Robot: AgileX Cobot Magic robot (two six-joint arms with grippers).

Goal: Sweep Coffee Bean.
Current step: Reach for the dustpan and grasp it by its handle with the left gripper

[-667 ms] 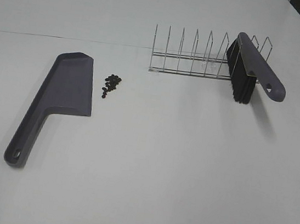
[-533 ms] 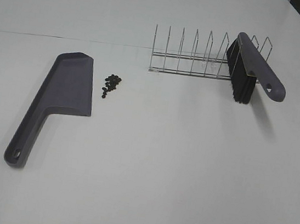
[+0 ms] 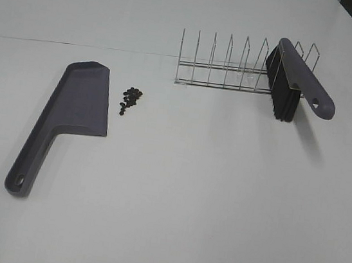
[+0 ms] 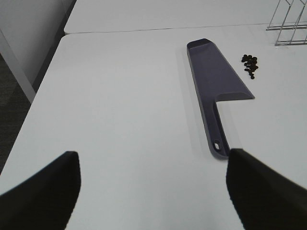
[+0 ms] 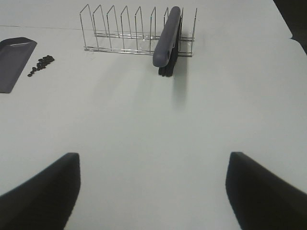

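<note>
The coffee beans (image 3: 129, 99) are lying in a small tight cluster on the white desk (image 3: 186, 204), just beside the long open lip of the grey-purple dustpan (image 3: 75, 112), on the side facing the wire rack (image 3: 226, 73). The dustpan is lying flat with its long axis running away from the robot and its handle end pointing back toward the left claw (image 4: 152, 163). That claw is hanging wide open and gripping nothing, with the handle ahead of it. The brush (image 3: 296, 79) is leaning in the rack's right end, well apart from the beans, with its handle slanting toward the right claw (image 5: 153, 160). This claw is also gaping and empty. The right arm is sitting nearer the brush and the left nearer the dustpan, so the coming move is probably turning on each one reaching straight ahead for its own handle.
</note>
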